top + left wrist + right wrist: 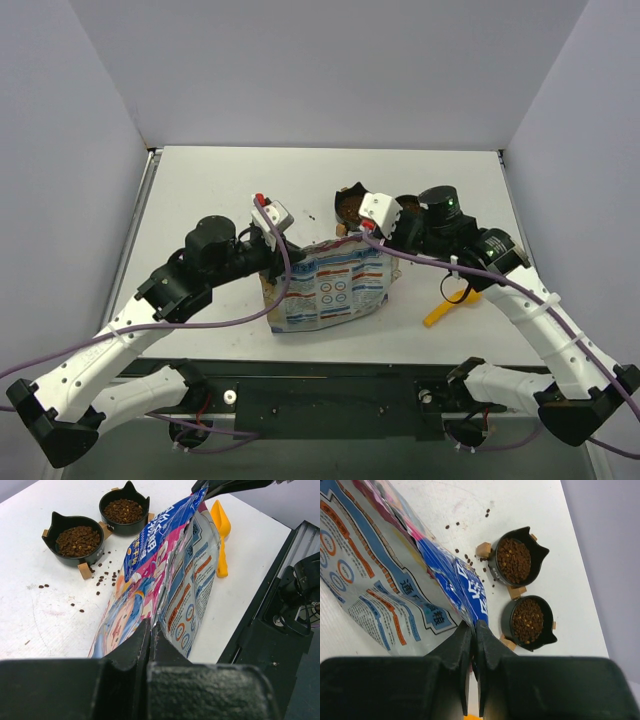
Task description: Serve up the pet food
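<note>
**Firmly pinched: both grippers hold the bag at mid-table**

The left gripper (151,628) is clamped tight on one edge of the pet-food bag (335,285). The right gripper (474,626) is closed just as narrowly on the blue band at the bag's opposite corner. The bag hangs stretched between them, near the table's (200,190) front edge and roughly midway between the arms.

Pale walls close in on the left, right and far sides, and a dark rail runs along the near edge. The left and far parts of the white top lie bare. The yellow-orange scoop (221,530) lies just beside the bag on the right, close to the front edge.

The bag's back is white with blue and orange bands and ringed icons. The blue band carries white Chinese characters, too tilted to read with any confidence.

From above, two black bowls show beyond the bag, one half hidden by the right wrist. The wrist cameras show two eared bowls (77,540) (124,510) side by side on small wooden blocks (85,571), each filled with kibble (514,562). Loose pellets (102,576) are scattered on the table between the bowls and the bag. Both wrist views show parts of the bag's colourful front and its magenta edge.
</note>
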Tool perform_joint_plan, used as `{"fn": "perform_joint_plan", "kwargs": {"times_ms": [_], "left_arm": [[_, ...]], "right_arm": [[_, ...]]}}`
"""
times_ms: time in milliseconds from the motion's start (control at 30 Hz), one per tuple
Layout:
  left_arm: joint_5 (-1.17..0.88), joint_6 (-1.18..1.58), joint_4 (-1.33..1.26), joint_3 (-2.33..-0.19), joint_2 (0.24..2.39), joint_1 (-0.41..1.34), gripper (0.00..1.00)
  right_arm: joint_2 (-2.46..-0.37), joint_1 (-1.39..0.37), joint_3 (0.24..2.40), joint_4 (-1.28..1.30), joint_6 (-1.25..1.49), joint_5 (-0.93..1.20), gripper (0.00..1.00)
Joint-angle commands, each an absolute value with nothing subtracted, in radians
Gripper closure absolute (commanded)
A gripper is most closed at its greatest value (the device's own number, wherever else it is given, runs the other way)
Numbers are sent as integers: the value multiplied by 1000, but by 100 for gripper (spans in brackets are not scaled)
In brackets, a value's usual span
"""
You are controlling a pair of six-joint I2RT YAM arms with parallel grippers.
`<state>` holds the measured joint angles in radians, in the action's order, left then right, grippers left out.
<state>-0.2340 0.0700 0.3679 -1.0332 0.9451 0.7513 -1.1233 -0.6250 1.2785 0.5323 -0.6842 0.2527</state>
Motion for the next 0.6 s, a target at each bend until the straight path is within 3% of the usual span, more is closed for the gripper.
{"fn": "perform_joint_plan", "kwargs": {"times_ms": [0,133,200,233,333,433,567], "left_arm": [[-155,60,457,-1051,856,729,100],[-224,66,453,-1055,864,729,100],[-265,75,439,-1052,870,727,100],[-274,87,431,-1051,873,726,100],[-311,104,419,-1051,882,726,100],[-334,118,408,-1043,882,723,100],[-365,130,408,-1048,882,724,100]], "right_arm": [[-1060,-439,1243,652,-756,-192,100],[-1032,-443,1305,713,-747,-17,100],[-1029,-494,1356,727,-709,115,76],[-1028,-559,1367,720,-675,151,54],[-1034,-692,1373,634,-608,199,48],[-1080,-784,1365,563,-548,261,36],[-1228,-885,1426,528,-577,229,34]]}}
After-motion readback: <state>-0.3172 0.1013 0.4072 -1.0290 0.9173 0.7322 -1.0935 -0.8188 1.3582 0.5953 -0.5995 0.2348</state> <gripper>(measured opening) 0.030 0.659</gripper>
